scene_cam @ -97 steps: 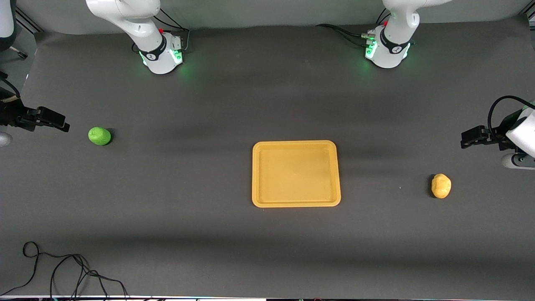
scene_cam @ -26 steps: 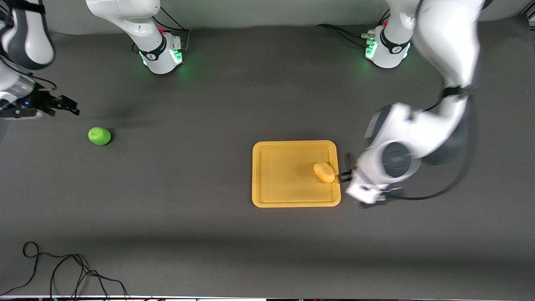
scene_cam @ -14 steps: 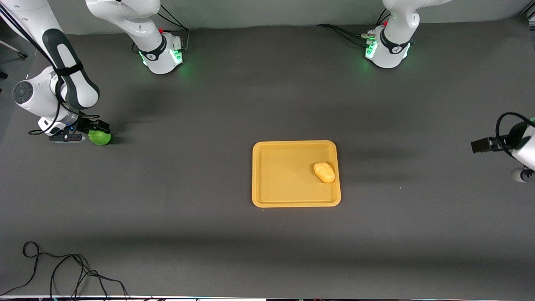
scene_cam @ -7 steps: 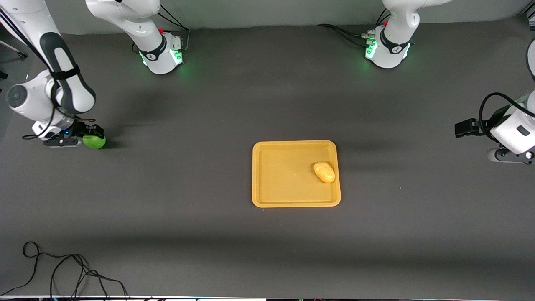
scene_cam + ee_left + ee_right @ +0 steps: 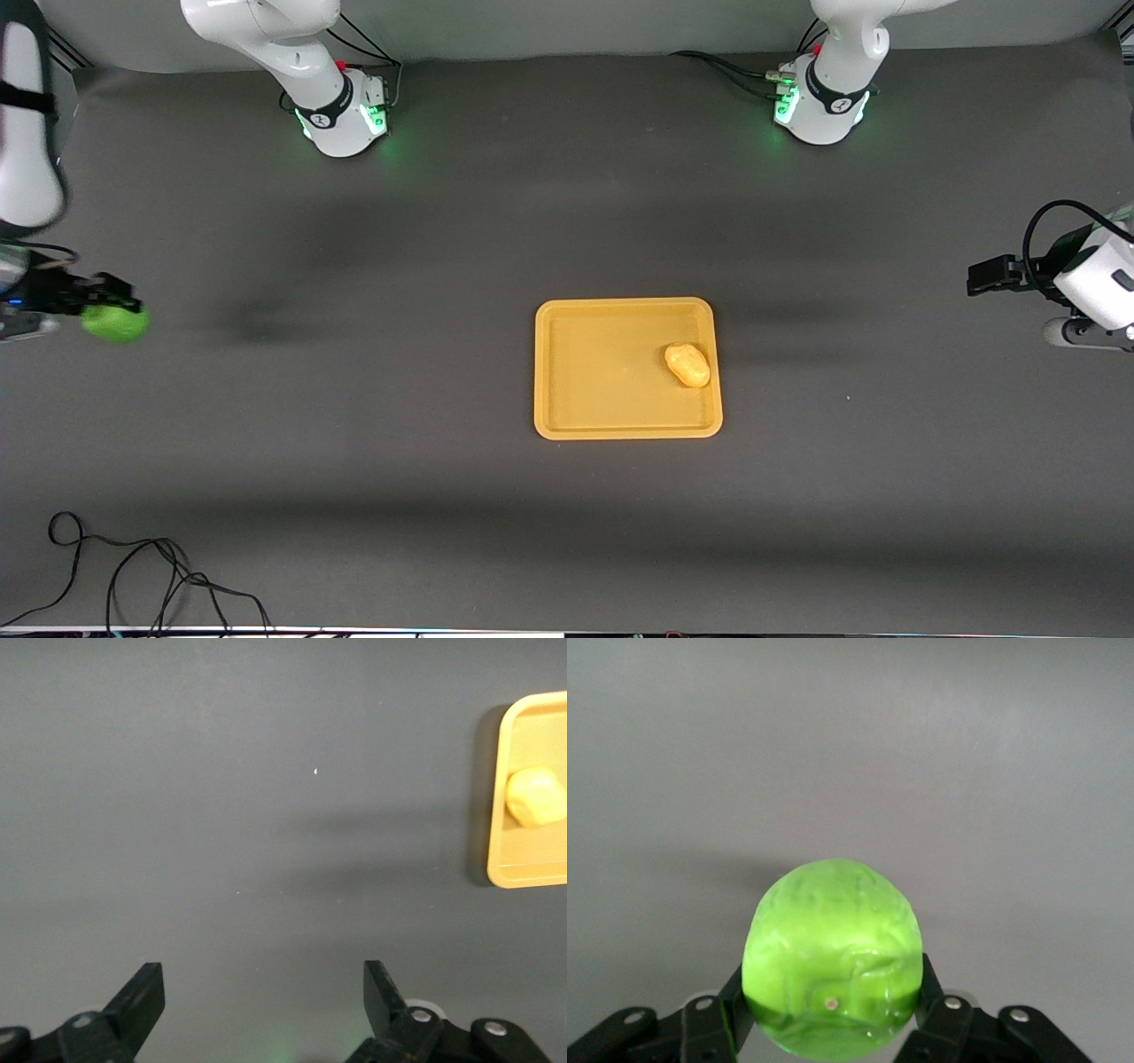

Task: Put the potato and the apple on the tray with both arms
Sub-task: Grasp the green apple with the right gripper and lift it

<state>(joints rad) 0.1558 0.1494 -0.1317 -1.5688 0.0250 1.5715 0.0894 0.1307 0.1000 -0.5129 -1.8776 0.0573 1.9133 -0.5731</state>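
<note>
Dark table [image 5: 443, 221]: right gripper [image 5: 97, 306] clenches apple [image 5: 115, 323]; left gripper [image 5: 264, 1001] spread, waiting.

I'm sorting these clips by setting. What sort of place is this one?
Most likely a robotics lab bench, not a kitchen: two arms bolted to a table under a dark mat, a loose cable near the front camera, and only a tray, a potato and an apple.

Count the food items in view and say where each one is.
2. The potato lies on the tray, toward the left arm's end. The apple is held in the shut right gripper, lifted over the table's right-arm end. None seems hidden.
</note>
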